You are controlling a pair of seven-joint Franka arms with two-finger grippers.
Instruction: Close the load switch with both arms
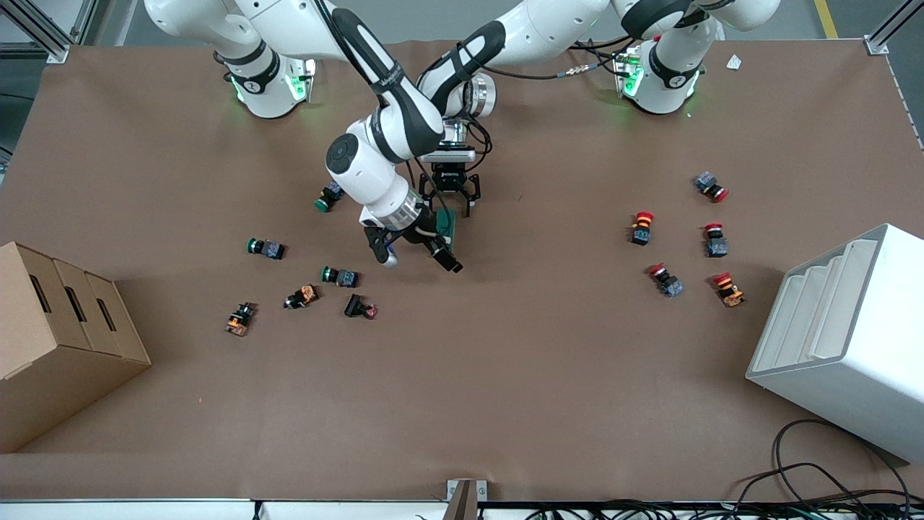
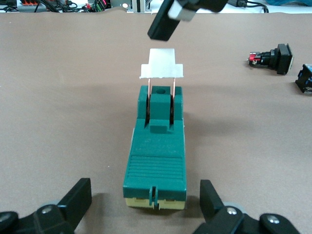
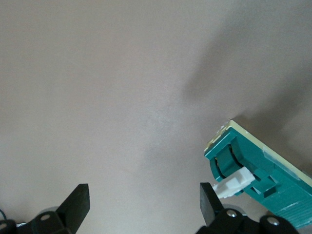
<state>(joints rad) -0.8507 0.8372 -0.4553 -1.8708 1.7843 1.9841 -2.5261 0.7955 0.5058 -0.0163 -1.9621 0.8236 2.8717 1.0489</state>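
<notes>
The dark green load switch (image 1: 446, 228) lies on the brown table near the middle, under both hands. In the left wrist view it (image 2: 157, 151) lies lengthwise, with its white lever (image 2: 162, 66) raised on two copper blades. My left gripper (image 1: 449, 198) is open, its fingers (image 2: 78, 200) on either side of the switch's cream end, not touching it. My right gripper (image 1: 415, 254) is open and empty. One of its fingers (image 3: 209, 200) sits right beside the lever (image 3: 234, 184) and also shows in the left wrist view (image 2: 165, 24), just above the lever.
Several green and orange push-buttons (image 1: 339, 276) lie toward the right arm's end, one green one (image 1: 328, 196) close to the right arm. Several red ones (image 1: 668, 280) lie toward the left arm's end. A cardboard box (image 1: 58, 339) and a white rack (image 1: 844, 339) stand at the table's ends.
</notes>
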